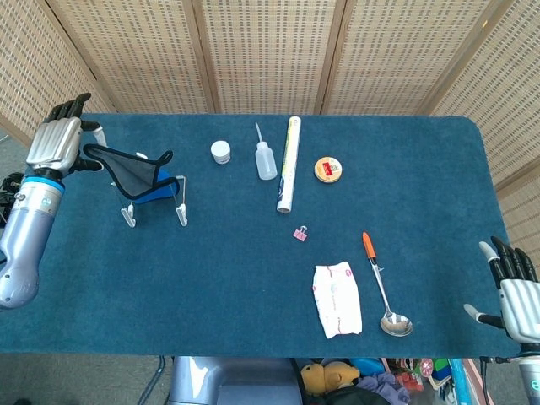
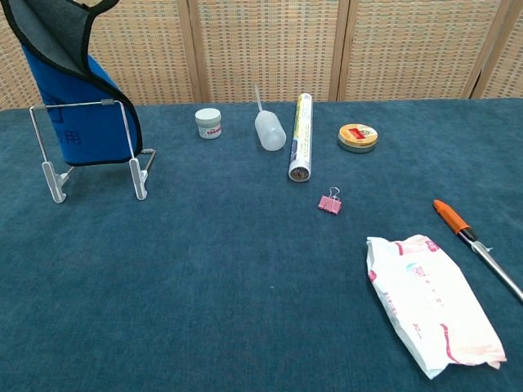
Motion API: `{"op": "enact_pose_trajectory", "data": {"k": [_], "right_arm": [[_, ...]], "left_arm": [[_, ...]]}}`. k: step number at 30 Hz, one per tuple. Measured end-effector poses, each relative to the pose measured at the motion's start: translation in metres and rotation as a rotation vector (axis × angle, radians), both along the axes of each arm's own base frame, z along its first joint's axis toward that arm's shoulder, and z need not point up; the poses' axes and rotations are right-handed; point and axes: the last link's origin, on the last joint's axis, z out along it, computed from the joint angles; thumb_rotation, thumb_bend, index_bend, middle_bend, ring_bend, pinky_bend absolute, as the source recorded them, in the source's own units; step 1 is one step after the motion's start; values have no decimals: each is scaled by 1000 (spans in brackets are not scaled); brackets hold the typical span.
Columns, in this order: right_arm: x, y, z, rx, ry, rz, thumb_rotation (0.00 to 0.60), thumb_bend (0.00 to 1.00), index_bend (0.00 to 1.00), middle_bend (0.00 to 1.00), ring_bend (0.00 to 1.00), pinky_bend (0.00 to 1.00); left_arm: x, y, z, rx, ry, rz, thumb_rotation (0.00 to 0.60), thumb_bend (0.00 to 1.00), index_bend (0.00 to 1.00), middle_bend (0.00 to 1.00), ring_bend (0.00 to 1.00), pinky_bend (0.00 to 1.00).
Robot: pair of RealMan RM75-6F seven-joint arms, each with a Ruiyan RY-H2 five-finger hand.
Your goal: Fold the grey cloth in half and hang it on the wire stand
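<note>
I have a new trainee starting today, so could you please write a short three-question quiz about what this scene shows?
1. True or false: the cloth already hangs freely on the wire stand, released by the left hand.
2. Which item lies nearest the pink binder clip? A: white roll B: small white jar C: round tin
3. What is the right hand holding?

Key:
1. False; the left hand holds the cloth's top edge, and the cloth is above and behind the stand's top bar.
2. A.
3. Nothing; it is open at the table's near right corner, beyond the spoon.
</note>
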Motion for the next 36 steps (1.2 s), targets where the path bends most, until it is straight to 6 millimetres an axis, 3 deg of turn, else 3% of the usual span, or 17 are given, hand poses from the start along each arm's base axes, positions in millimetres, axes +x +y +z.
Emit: {"op": "enact_pose_trajectory", "data": {"k": [13, 20, 27, 36], "right_arm": [[3, 4, 2, -5, -6, 20, 600, 0, 0, 0, 0, 0], [7, 9, 2, 0, -5, 44, 600, 0, 0, 0, 0, 0], [11, 15, 3, 0, -8, 67, 600, 0, 0, 0, 0, 0], [14, 20, 5, -3, -13, 90, 600, 0, 0, 0, 0, 0]], "left_arm": [[-25, -28, -4, -52, 29, -40, 600, 793, 826, 0, 0, 0], [-52, -53, -15, -105, 61, -8, 600, 792, 821, 0, 0, 0], [-73, -62, -26, -128, 88, 36, 600, 792, 813, 0, 0, 0], [-86, -68, -46, -161, 100, 55, 600, 780, 794, 0, 0, 0]]}}
